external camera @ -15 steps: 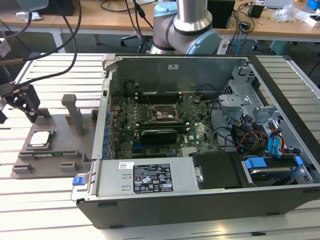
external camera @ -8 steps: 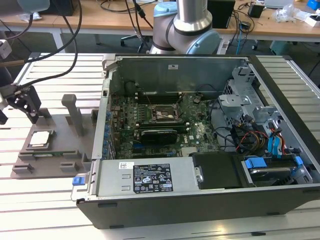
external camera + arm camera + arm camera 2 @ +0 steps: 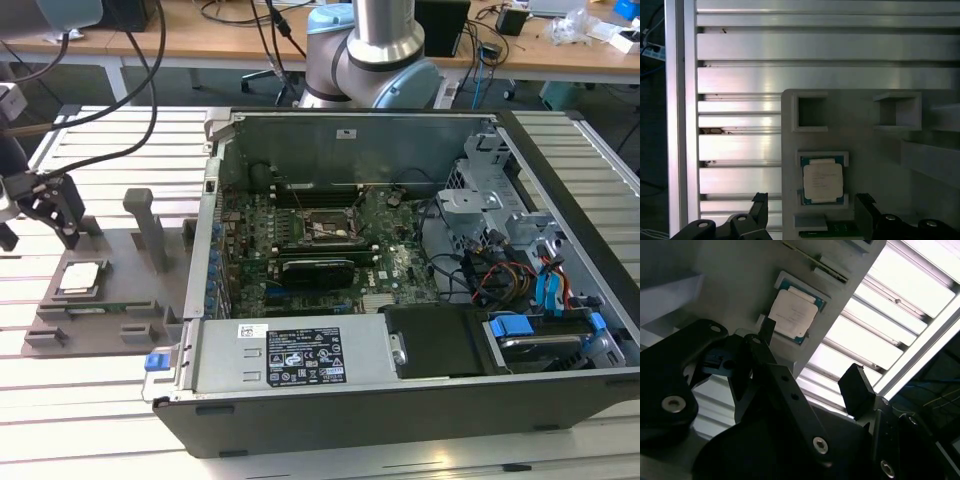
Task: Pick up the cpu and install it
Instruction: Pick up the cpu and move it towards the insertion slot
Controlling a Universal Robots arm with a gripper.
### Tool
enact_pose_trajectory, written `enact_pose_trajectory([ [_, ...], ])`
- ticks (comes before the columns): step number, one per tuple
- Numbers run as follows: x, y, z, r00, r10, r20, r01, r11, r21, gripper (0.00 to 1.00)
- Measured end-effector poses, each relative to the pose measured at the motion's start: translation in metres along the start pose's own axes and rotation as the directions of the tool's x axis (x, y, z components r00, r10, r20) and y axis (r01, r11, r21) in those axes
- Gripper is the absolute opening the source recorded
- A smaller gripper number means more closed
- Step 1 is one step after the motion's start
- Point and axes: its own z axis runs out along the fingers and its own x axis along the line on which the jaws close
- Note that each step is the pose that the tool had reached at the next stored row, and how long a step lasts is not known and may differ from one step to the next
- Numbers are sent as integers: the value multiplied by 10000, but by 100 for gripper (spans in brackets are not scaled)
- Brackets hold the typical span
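The cpu (image 3: 823, 180) lies flat in a snug recess of the grey tray (image 3: 865, 135) on the slatted tabletop (image 3: 740, 75), beside the open computer case (image 3: 400, 130). A descent slightly off centre could set a finger on the chip or the recess wall and tilt or scrape it. The end effector (image 3: 811, 200) hangs above the tray, pointing down, spread wide and empty, its fingers straddling the chip in the first wrist view.

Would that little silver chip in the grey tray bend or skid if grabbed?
Probably stiff: the cpu is a flat, metal-topped square. Likely light, being thin. Raised corners on the tray frame it, so it probably won't skid.
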Motion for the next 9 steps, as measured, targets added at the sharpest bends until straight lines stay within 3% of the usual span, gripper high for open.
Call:
enact_pose_trajectory([
  [9, -11, 1, 54, 10000, 0, 0, 0, 10000, 0, 78],
])
